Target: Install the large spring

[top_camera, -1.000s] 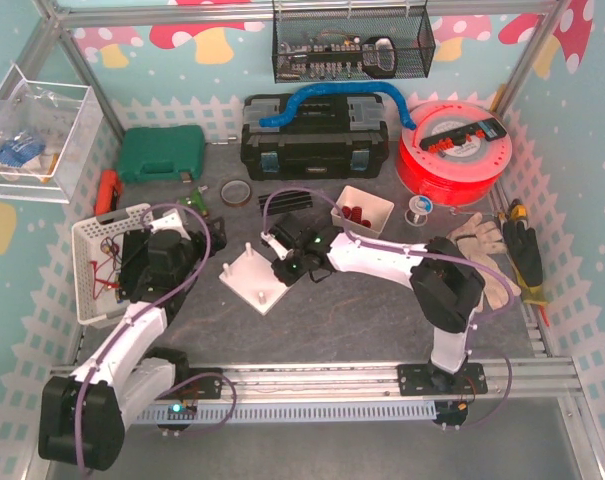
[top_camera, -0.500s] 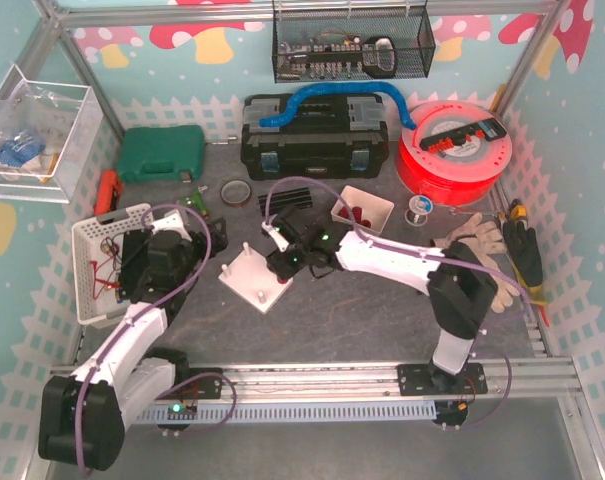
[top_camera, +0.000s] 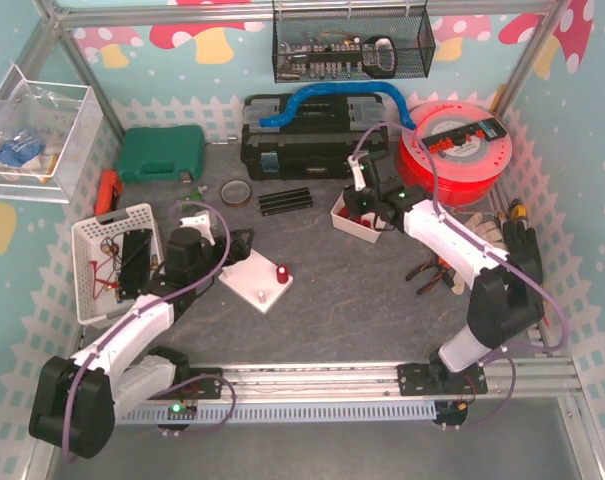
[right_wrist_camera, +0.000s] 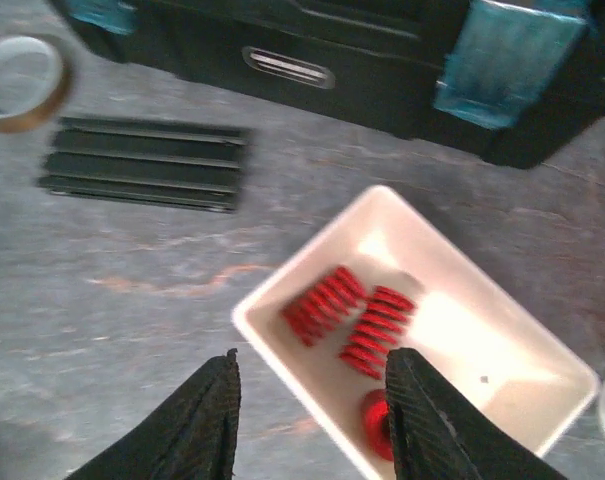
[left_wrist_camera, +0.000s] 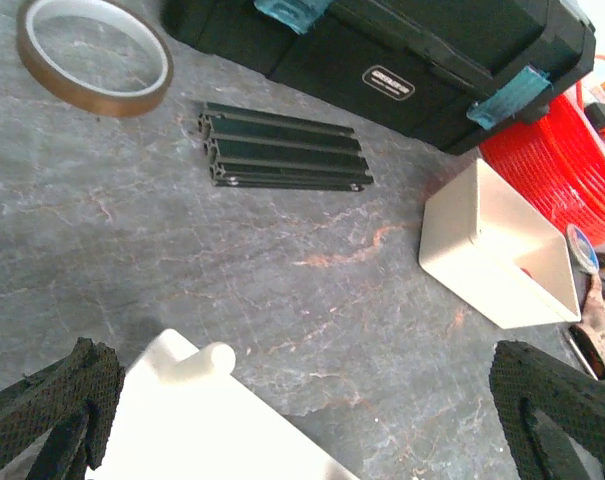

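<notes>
The right gripper point(right_wrist_camera: 312, 357) has swung from the white base point(top_camera: 250, 287) to the spring bin point(right_wrist_camera: 482, 345), fingers apart, empty. A red spring point(top_camera: 281, 273) now stands on the base. The left gripper point(left_wrist_camera: 302, 400), spread wide, has closed in.

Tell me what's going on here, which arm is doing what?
The right gripper hovers over the white bin that holds the red springs. Its fingers are apart and nothing is between them. The left gripper is wide open beside the white base plate, holding nothing. One red spring already stands upright on that plate. From the pictures alone I cannot tell whether it is the large one.
</notes>
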`<move>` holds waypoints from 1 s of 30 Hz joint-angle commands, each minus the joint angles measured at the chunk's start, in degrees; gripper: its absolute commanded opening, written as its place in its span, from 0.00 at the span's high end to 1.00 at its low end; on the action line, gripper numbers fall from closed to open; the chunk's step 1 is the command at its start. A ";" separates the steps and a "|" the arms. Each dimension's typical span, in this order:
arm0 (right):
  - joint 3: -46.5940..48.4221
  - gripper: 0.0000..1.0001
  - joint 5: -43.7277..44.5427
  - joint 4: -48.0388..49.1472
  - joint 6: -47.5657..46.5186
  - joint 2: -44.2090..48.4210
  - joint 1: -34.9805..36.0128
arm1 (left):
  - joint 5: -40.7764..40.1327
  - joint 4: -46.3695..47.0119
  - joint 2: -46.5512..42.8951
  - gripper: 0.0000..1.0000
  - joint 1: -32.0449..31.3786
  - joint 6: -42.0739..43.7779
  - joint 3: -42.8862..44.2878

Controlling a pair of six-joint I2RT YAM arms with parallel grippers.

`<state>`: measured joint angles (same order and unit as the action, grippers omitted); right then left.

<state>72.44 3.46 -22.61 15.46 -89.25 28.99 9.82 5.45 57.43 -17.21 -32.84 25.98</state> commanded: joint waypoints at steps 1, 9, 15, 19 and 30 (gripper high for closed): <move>0.37 0.59 -0.17 -1.02 -4.06 -4.96 -5.26 | 1.75 -2.03 -0.19 0.01 -0.54 -0.68 2.07; 8.57 0.61 -4.59 -6.46 -9.39 -17.77 -10.29 | 0.75 -6.08 -0.61 0.01 -0.54 1.76 6.29; 13.04 0.59 -7.05 -6.21 -6.93 -25.68 -11.04 | 0.42 -6.42 -0.98 0.01 -0.54 2.60 7.55; 13.48 0.58 -5.93 -6.09 -5.77 -28.46 -11.02 | -0.02 -6.42 -1.36 0.01 -0.55 2.59 7.10; 13.86 0.59 -4.19 -5.62 -4.10 -33.39 -10.98 | -0.58 -6.41 -2.47 0.01 -0.54 2.78 6.64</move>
<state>85.41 -2.09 -27.24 10.11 -119.31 18.11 10.07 -0.45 56.14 -17.50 -31.20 32.18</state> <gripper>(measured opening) 0.410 0.991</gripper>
